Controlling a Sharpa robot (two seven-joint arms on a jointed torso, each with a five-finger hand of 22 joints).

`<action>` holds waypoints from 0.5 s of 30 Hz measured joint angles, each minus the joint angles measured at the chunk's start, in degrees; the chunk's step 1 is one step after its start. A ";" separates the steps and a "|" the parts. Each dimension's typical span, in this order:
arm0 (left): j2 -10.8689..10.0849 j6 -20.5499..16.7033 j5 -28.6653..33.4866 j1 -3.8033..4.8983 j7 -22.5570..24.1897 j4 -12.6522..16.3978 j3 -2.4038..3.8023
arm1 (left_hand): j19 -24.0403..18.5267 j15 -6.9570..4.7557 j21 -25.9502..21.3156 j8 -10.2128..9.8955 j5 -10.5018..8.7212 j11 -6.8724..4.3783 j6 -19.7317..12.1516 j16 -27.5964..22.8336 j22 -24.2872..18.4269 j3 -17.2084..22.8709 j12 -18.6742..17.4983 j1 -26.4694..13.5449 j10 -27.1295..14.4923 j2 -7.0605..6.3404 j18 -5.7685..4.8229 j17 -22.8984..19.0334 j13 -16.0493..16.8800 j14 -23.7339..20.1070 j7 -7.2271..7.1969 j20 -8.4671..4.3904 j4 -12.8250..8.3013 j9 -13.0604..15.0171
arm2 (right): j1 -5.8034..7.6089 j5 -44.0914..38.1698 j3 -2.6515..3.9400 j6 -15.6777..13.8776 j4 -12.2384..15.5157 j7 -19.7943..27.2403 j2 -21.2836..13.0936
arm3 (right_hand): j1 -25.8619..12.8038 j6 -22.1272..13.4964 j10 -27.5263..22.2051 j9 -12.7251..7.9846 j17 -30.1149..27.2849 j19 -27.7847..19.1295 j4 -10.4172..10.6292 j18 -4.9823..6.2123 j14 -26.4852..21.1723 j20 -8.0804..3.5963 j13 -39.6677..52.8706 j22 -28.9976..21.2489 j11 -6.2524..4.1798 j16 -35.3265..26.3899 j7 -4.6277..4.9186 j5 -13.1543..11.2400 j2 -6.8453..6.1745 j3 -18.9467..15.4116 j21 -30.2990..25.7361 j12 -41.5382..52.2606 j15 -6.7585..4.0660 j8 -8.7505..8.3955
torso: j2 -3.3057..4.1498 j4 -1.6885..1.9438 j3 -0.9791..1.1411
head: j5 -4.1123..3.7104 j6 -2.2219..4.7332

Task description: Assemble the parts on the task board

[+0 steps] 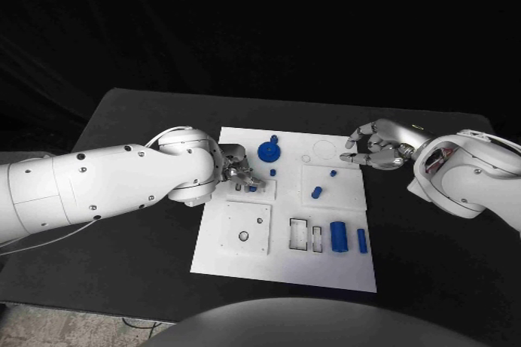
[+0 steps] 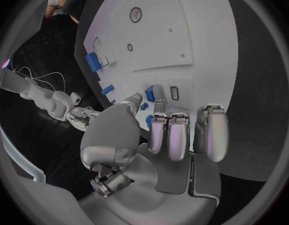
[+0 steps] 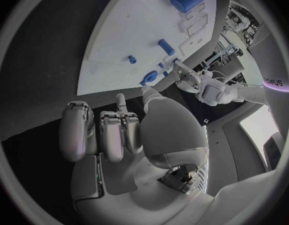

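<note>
So the task board (image 1: 284, 268) is sitting flat in the middle of the black table (image 1: 130, 121), with the blue parts scattered over it. There's a gear-looking part (image 1: 269, 150) near the far edge, a tiny peg (image 1: 274, 171) just in front of it, another small peg (image 1: 332, 173) and a short cylinder (image 1: 316, 192) further toward the robot's right. Down on the near right side there's a fat cylinder (image 1: 339, 236) lying next to a thinner bar (image 1: 361, 241), both just beside two rectangular slots (image 1: 305, 235). A square plate (image 1: 246, 228) with a little round hole is on the near left part of the board.

The left hand (image 1: 240, 175) is down over the board's left middle, thumb and a finger pinched around a small blue part (image 2: 149, 93); in the left wrist view the other fingers are curled in side by side.

The right hand (image 1: 378, 149) is at the board's far right corner, over the edge, fingers curled in loosely. Doesn't look like it's got anything in it.
</note>
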 measured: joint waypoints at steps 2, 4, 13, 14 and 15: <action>-0.09 -0.02 -0.03 -0.01 -0.08 0.01 -0.02 | 0.00 0.00 0.00 0.00 -1.12 0.00 0.36 0.00 0.00 -0.95 0.00 -0.37 0.00 0.21 0.00 0.00 0.00 0.00 -0.32 0.00 0.75 0.47 | -0.03 0.00 0.00 0.01 -0.02 0.00 0.01 | 0.00 0.00 0.00 -0.03 0.00 0.00 0.00 0.00 0.00 0.00 0.00 0.00 0.00 0.00 0.00 0.00 0.00 0.00 0.00 0.00 0.00 0.00 | 0.00 -0.01 0.00 | 0.01 0.00; -0.27 -0.04 -0.12 -0.03 -0.16 0.08 -0.02 | 0.00 0.00 0.02 0.00 -2.56 0.00 0.96 0.00 0.00 -2.14 0.00 -1.15 0.00 0.15 0.00 0.00 0.00 0.00 -0.53 0.00 1.83 1.05 | -0.05 0.01 0.00 0.01 -0.04 0.00 0.02 | 0.00 0.00 0.00 -0.07 0.00 0.00 0.00 0.00 0.00 0.00 0.00 0.00 0.00 0.00 0.00 0.00 0.00 0.00 0.00 0.00 0.00 0.00 | -0.01 -0.03 0.00 | 0.03 0.00; -3.09 -0.30 -0.96 0.58 -0.46 2.35 1.60 | 0.04 -0.41 0.23 0.30 -3.74 0.00 1.80 0.00 -0.01 -4.52 0.00 -2.38 0.00 0.12 0.00 -0.01 0.00 0.00 -0.72 -0.04 3.36 2.23 | -0.09 0.02 0.00 0.00 -0.07 0.00 0.04 | 0.00 0.00 0.00 -0.08 0.00 0.00 0.00 0.00 0.00 0.00 0.00 -0.01 0.00 0.00 0.00 0.22 0.00 0.00 -0.24 0.00 0.00 -0.22 | -0.01 -0.07 0.05 | -0.14 0.00; -3.51 -0.30 -1.02 0.91 -0.48 2.71 1.86 | 0.22 -0.41 0.43 0.36 -3.74 -0.01 1.96 0.00 -0.01 -4.78 0.00 -2.38 -0.01 0.12 0.00 -0.01 0.00 0.00 -0.73 -0.21 3.16 2.40 | -0.09 0.02 0.00 -0.01 -0.08 0.01 0.04 | 0.00 0.00 0.00 -0.12 0.00 0.00 0.00 0.00 0.00 0.00 0.00 -0.01 0.00 0.00 0.00 0.22 0.00 0.00 -0.24 0.00 0.00 -0.22 | -0.01 -0.07 0.05 | -0.17 0.00; -3.95 -0.30 -1.07 1.35 -0.50 3.06 2.14 | 0.22 -0.41 0.68 0.74 -3.74 -0.16 2.18 0.00 -0.01 -5.13 0.00 -2.37 -0.08 0.11 0.00 -0.01 0.00 0.00 -0.94 -0.22 3.05 2.76 | -0.09 0.02 0.00 -0.02 -0.08 0.03 0.05 | 0.00 0.00 0.00 -0.12 0.02 0.00 0.00 0.00 0.00 0.00 0.00 -0.01 0.00 0.00 0.00 0.22 0.00 0.00 -0.10 0.00 0.00 -0.22 | -0.01 -0.09 0.08 | -0.19 0.00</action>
